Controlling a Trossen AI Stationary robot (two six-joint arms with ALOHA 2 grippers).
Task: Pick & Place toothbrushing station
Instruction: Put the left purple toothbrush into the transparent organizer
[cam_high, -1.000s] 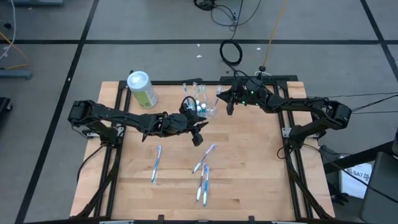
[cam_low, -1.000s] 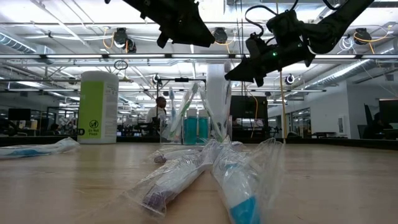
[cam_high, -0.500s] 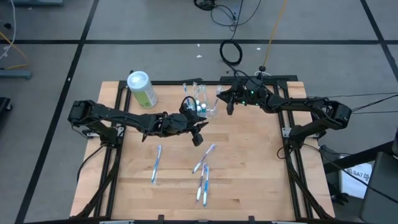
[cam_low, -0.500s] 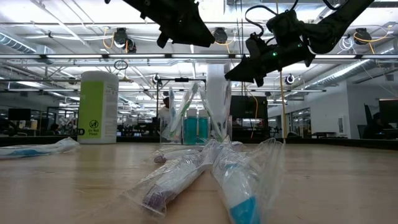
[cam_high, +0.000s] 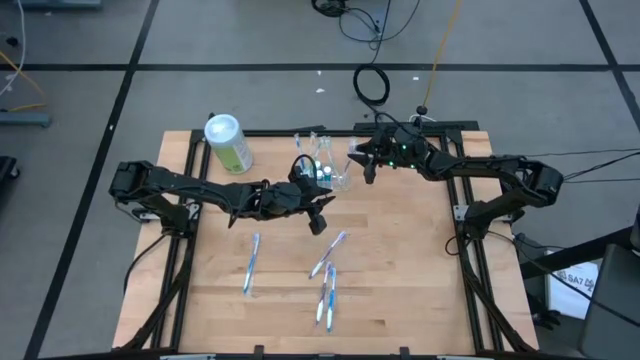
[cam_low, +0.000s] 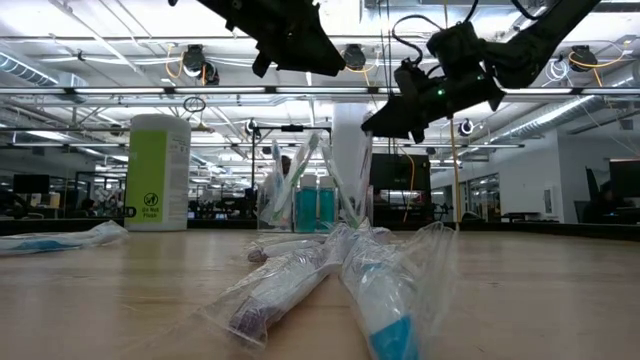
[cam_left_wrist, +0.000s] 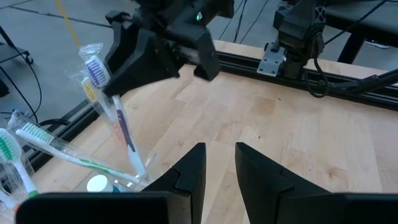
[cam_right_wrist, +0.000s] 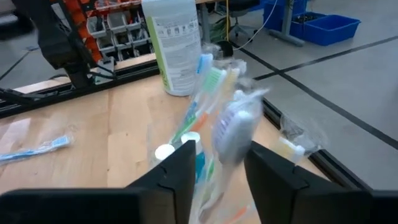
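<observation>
The toothbrushing station (cam_high: 328, 172), a clear holder with several toothbrushes standing in it, sits at the table's far middle (cam_low: 315, 205). My right gripper (cam_high: 366, 172) hovers just right of it, open (cam_right_wrist: 219, 168). A wrapped toothbrush (cam_right_wrist: 233, 130) stands upright between its fingers, its lower end in the holder (cam_left_wrist: 127, 149). I cannot tell whether the wrap touches a finger. My left gripper (cam_high: 320, 222) hangs above the table just near of the station, open, with nothing between its fingers (cam_left_wrist: 219, 168).
A green-and-white canister (cam_high: 228, 142) stands at the far left of the table. Several wrapped toothbrushes (cam_high: 326, 275) lie on the near middle of the wood, and one more (cam_high: 250, 265) lies to their left. Black frame rails (cam_high: 460, 215) border the table.
</observation>
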